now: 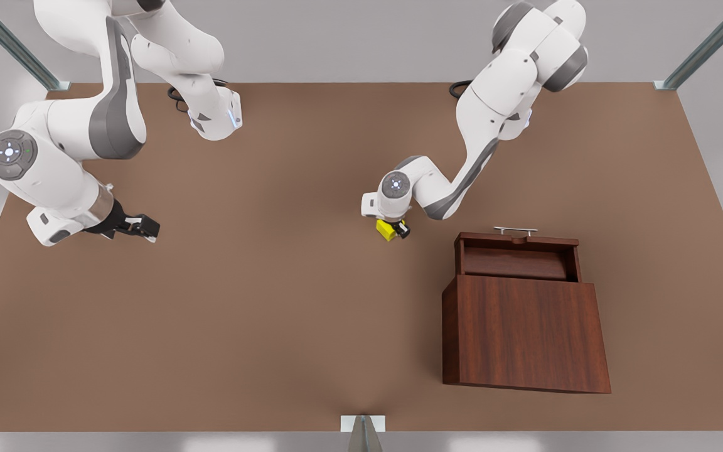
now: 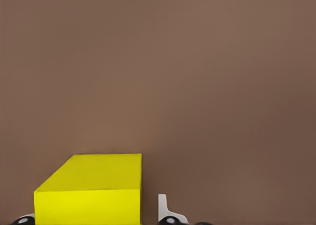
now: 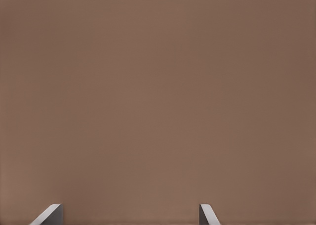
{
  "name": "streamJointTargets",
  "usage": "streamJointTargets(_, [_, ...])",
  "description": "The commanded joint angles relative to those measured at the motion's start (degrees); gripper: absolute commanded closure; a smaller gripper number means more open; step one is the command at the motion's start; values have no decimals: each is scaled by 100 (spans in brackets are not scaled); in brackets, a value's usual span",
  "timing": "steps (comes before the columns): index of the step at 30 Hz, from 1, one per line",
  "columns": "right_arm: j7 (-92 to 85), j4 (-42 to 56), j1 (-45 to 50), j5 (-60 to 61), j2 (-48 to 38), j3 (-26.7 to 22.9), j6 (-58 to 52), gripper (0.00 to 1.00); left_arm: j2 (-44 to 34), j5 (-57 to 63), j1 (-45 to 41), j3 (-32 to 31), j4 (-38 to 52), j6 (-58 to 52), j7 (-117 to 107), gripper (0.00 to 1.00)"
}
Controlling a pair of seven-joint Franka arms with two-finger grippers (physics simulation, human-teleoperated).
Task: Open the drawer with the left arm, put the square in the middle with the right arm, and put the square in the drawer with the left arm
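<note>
Near the middle of the brown tabletop (image 1: 273, 326), the left gripper (image 1: 394, 229) straddles the yellow square (image 1: 387, 230), whether clamped cannot be told. The drawer (image 1: 515, 254) stands open beside it. Rigid, light and flat-sided, the cube likely suits a grip across opposite faces. The right gripper (image 1: 142, 226) waits well apart, fingers (image 3: 49, 215) spread.

No readable text, labels, brands, numbers or signs
</note>
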Motion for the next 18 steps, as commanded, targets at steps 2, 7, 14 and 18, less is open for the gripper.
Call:
streamJointTargets(2, [0,0,2,48,0,0,0,0,1,4,0,0,0,0,-1,40])
streamJointTargets(7, [0,0,-7,74,0,0,0,0,-34,-5,0,9,0,-9,-44,40])
streamJointTargets(14, [18,141,81,188,35,9,-53,0,-60,-49,44,0,0,-9,-62,38])
streamJointTargets(18, [9,176,2,171,105,-157,-88,0,-69,-49,53,0,0,-9,-62,38])
